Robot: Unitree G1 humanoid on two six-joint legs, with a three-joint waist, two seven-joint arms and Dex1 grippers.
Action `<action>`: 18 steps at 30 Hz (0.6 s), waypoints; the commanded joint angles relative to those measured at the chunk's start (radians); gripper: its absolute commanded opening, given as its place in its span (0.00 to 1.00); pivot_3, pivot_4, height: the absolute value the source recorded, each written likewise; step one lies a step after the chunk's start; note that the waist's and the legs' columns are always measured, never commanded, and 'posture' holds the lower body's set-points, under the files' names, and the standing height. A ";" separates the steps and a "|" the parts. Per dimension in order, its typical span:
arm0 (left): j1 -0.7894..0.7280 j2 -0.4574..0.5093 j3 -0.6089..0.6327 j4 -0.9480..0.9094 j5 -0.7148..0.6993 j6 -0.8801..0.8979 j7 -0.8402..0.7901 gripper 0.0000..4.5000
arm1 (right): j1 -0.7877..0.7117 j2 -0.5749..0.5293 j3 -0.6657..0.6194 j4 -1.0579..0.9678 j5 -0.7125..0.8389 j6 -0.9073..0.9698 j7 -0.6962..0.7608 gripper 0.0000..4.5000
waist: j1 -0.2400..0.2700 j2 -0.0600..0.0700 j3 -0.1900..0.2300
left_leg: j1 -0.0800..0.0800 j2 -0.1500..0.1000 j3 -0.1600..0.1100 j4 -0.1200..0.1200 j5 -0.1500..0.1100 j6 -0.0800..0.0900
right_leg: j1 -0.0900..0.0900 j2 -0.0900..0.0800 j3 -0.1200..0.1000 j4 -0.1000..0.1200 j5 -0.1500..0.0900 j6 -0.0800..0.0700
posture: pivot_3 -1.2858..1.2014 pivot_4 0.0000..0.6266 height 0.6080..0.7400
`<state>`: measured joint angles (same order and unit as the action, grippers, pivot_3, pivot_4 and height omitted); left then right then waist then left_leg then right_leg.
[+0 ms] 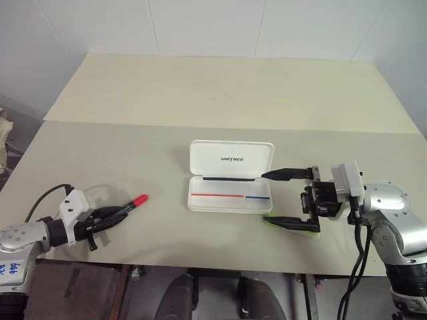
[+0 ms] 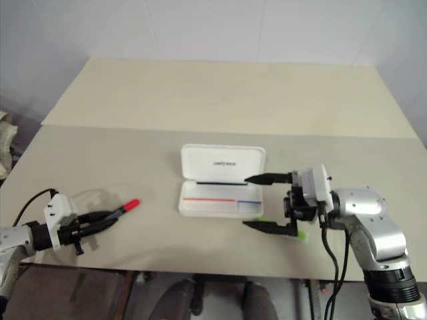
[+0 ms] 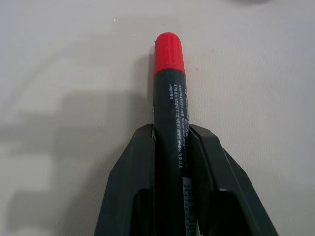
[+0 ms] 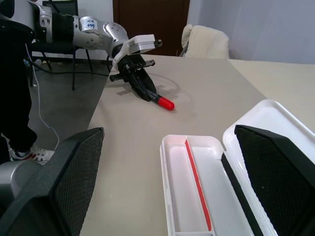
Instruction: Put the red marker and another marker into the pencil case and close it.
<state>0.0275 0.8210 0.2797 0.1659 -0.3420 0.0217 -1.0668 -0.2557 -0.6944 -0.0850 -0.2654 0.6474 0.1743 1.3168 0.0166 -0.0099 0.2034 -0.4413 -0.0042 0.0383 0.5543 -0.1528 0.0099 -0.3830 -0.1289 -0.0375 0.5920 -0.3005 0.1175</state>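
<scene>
Red marker (image 3: 170,93), slim black barrel w/ bright red cap, sits at the left side of the pale beige surface (image 1: 220,93), well apart from the case. Left gripper (image 1: 119,211) has its two black fingers (image 3: 133,172) pinched on the barrel from both sides; red cap sticks out past the fingertips, pointing toward the case. Marker lies low at the surface; can't tell if it's lifted or resting.

White hard rectangular pencil case (image 1: 230,175) w/ rounded corners is near mid-surface, lid up and open, small lettering on the inside of the lid, thin red and blue lines in the tray. Tray looks empty.

Lime-green flat highlighter (image 1: 293,227) lies on the surface just right of the case, near its front corner. Right gripper (image 1: 283,197) hangs just beside the case's right end, pointing left toward it, fingers spread wide, nothing between them. One finger (image 1: 283,175) is by the case's lid edge, the other over the highlighter; whether it touches the highlighter I can't tell.
</scene>
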 commanded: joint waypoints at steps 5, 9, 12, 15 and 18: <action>-0.055 -0.049 0.021 -0.068 -0.083 0.002 -0.011 0.12 | 0.018 -0.002 -0.024 -0.014 -0.005 -0.030 -0.002 1.00 | 0.006 0.001 -0.001 | -0.002 0.003 0.005 0.003 0.000 0.001 | 0.000 -0.001 -0.001 0.000 0.000 0.000 | 0.52 0.24 1.00; -0.093 -0.032 0.030 -0.150 -0.154 0.062 -0.045 0.12 | 0.032 0.002 -0.027 -0.010 -0.010 -0.041 -0.009 1.00 | 0.005 -0.002 -0.002 | -0.003 0.003 0.005 0.004 -0.001 0.002 | 0.001 -0.001 -0.002 -0.001 0.001 0.000 | 0.52 0.24 1.00; -0.171 -0.004 -0.001 -0.212 -0.185 0.121 -0.079 0.12 | 0.041 0.009 -0.030 -0.004 -0.017 -0.054 -0.020 1.00 | 0.005 -0.002 -0.002 | -0.003 0.003 0.006 0.004 -0.001 0.002 | 0.001 -0.001 -0.002 -0.001 0.001 0.000 | 0.52 0.24 1.00; -0.240 0.012 -0.053 -0.233 -0.178 0.166 -0.108 0.12 | 0.052 0.016 -0.029 -0.010 -0.022 -0.063 -0.036 1.00 | 0.004 -0.001 -0.003 | -0.002 0.004 0.008 0.005 -0.001 0.002 | 0.001 -0.001 -0.002 0.000 0.001 0.001 | 0.52 0.24 1.00; -0.290 0.019 -0.098 -0.243 -0.169 0.199 -0.129 0.12 | 0.064 0.021 -0.032 -0.023 -0.020 -0.065 -0.054 1.00 | 0.001 -0.001 -0.003 | -0.002 0.004 0.009 0.005 -0.001 0.002 | 0.001 -0.001 -0.001 0.000 0.002 0.002 | 0.52 0.24 1.00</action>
<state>-0.2460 0.8271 0.1915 -0.0438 -0.5035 0.2064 -1.1806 -0.1977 -0.6789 -0.0903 -0.2592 0.6166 0.1269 1.2734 0.0179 -0.0114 0.2009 -0.4435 -0.0005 0.0481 0.5595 -0.1540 0.0121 -0.3818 -0.1293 -0.0390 0.5921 -0.2986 0.1199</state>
